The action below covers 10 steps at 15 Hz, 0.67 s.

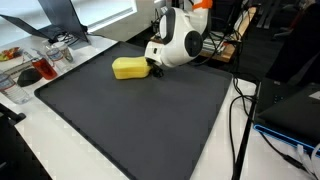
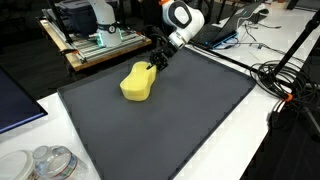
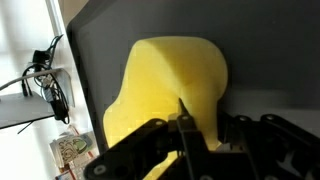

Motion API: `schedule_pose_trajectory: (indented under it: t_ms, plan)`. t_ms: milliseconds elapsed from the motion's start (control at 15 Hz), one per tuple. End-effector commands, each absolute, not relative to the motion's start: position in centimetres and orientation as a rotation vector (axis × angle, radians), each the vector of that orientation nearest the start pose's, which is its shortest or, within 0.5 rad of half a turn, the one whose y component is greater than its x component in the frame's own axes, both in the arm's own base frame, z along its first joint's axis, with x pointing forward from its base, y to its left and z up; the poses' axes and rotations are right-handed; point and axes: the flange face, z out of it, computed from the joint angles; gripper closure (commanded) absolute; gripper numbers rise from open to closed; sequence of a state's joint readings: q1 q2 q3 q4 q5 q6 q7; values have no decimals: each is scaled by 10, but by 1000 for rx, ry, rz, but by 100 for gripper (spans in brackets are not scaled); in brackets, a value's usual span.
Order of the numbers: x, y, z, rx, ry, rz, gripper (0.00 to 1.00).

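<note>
Pincer (image 2: 155,67) touches the end of the yellow sponge (image 2: 137,84) on the dark mat (image 2: 190,120); I can't tell if it's pinching. With only the edge held, it could slip out.

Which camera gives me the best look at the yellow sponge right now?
An exterior view serves best: the yellow sponge shows whole on the mat, gripper at one end. In an exterior view at a lower angle the yellow sponge looks small and flat. The wrist view is close, but the gripper hides its near edge.
</note>
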State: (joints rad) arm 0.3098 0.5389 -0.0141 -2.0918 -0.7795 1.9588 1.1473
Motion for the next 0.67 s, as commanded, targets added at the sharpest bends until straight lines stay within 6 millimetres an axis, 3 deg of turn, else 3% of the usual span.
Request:
schedule_pose_trajectory:
  t_ms: [0, 333, 600]
  plan:
    - [492, 82, 190, 2269, -324, -52, 99]
    - [484, 63, 285, 2358, -292, 54, 97]
    - [484, 63, 358, 2469, -124, 108, 97]
